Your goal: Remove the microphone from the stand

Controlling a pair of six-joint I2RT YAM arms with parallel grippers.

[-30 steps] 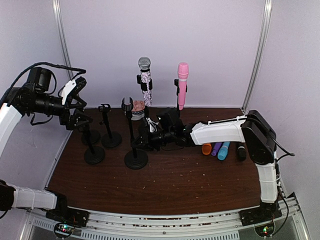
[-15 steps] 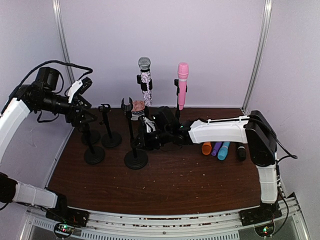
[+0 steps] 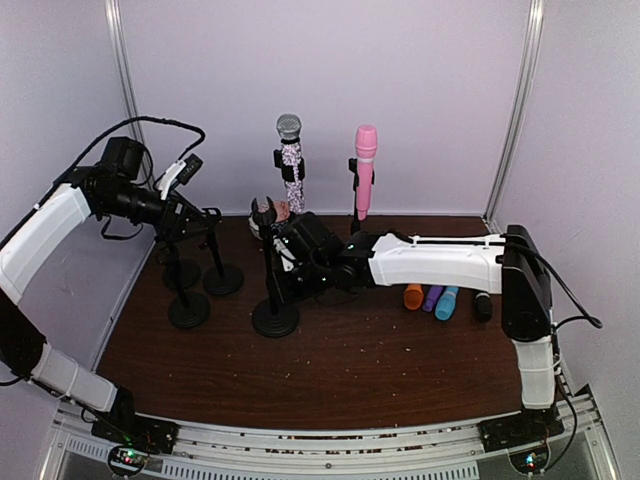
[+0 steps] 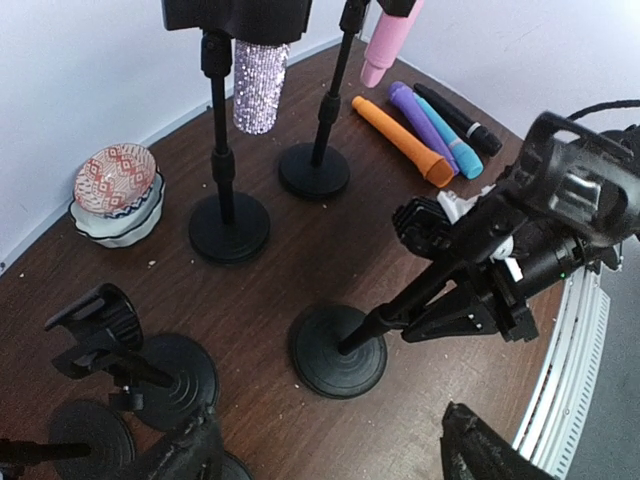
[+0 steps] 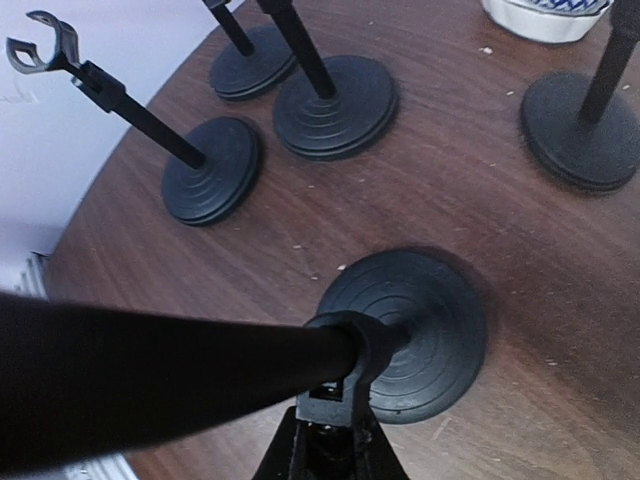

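1. At the back of the surface (image 3: 380, 370), the sparkly microphone (image 3: 289, 150) stands upright in its clip (image 3: 291, 171), head up. The pink microphone (image 3: 365, 165) stands the same way just to its right.
2. Over the empty stands (image 3: 205, 285) at the left edge hovers the left pincer (image 4: 335, 452), its jaws wide apart and holding nothing. The sparkly microphone lies to its right and farther back, not touching it.
3. In front of both microphones, the right pincer (image 5: 325, 430) is clamped on the pole of a bare stand (image 3: 272, 318), so that arm looks occupied.
4. My judgement: the left arm is the free one and the sparkly microphone is nearer to it. The grasp should cross the vertical axis, then lift straight up.
5. Toward the right edge, four loose microphones (image 3: 445, 298) lie flat.
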